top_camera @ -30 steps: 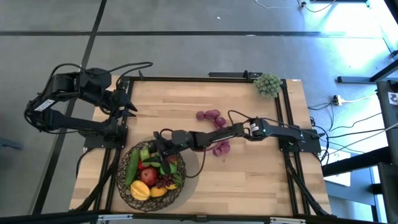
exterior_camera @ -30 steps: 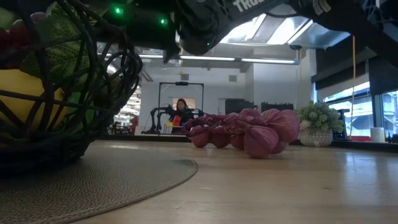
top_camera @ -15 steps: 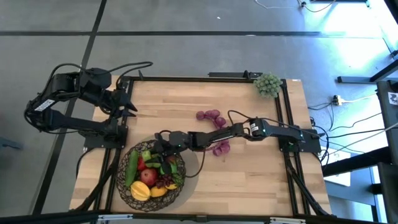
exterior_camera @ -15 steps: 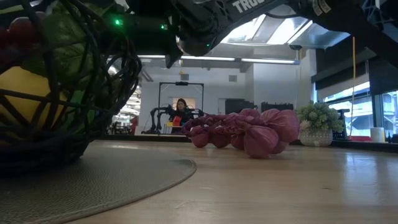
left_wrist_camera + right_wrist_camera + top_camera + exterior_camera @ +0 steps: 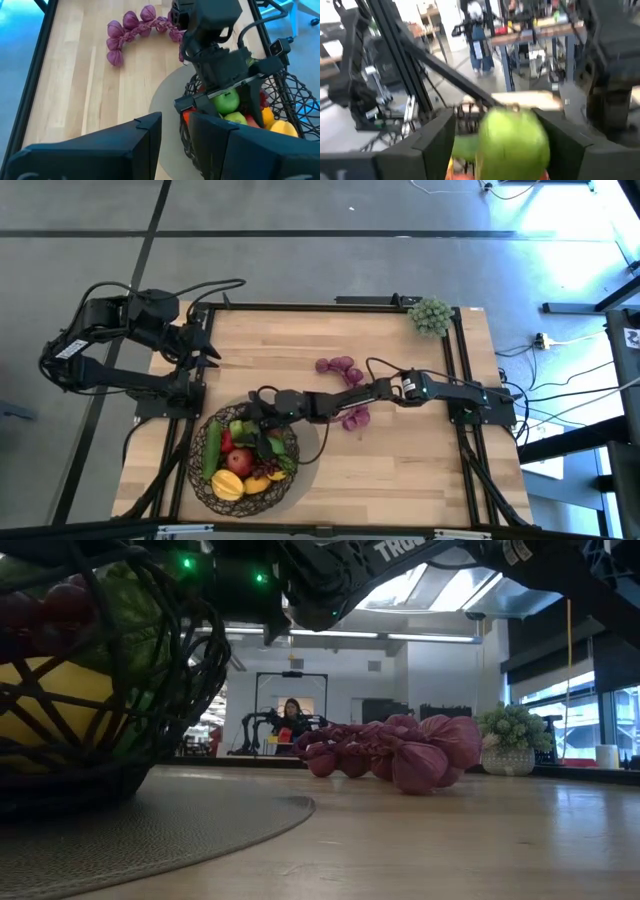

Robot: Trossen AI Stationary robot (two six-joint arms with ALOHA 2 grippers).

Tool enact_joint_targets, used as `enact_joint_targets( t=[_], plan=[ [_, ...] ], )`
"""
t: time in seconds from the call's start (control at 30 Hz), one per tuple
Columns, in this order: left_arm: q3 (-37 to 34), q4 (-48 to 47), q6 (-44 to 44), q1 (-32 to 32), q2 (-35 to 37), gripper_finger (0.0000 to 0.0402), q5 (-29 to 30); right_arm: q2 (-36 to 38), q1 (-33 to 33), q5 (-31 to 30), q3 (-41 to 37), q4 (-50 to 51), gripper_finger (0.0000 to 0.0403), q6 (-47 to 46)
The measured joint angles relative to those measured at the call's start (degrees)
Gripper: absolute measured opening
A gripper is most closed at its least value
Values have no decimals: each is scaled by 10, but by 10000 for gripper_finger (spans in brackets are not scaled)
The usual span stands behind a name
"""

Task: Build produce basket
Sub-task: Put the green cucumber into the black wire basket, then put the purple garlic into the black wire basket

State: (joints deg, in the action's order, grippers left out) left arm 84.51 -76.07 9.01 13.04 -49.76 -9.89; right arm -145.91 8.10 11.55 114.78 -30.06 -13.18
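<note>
Basket [image 5: 205,483] of produce, right end effector [image 5: 227,97] spread around one green apple [image 5: 224,100], one purple bunch [image 5: 341,368] outside.

One wire basket [image 5: 200,480] sits under the right claw [image 5: 258,423], on one round grey mat [image 5: 310,442]. One green apple lies between that claw's fingers, one cucumber [image 5: 212,448] beside it. One string of purple bulbs [image 5: 342,369] and one green bunch [image 5: 431,315] lie behind it on the tabletop [image 5: 420,470].
</note>
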Motion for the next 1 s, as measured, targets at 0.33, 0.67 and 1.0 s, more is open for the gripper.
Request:
enact_joint_targets(
  t=[0.33, 0.67, 1.0],
  plan=[
    [0, 0, -12, 0, 0, 88, 0, 0, 0, -1, 36, -53, 256, 23],
    [0, -17, -12, 0, 0, 88, 0, 0, -9, 0, 199, 200, 257, 87],
    [0, -26, -9, 0, 5, 88, -2, 162, -10, -119, 166, 525, 257, 185]
  ],
)
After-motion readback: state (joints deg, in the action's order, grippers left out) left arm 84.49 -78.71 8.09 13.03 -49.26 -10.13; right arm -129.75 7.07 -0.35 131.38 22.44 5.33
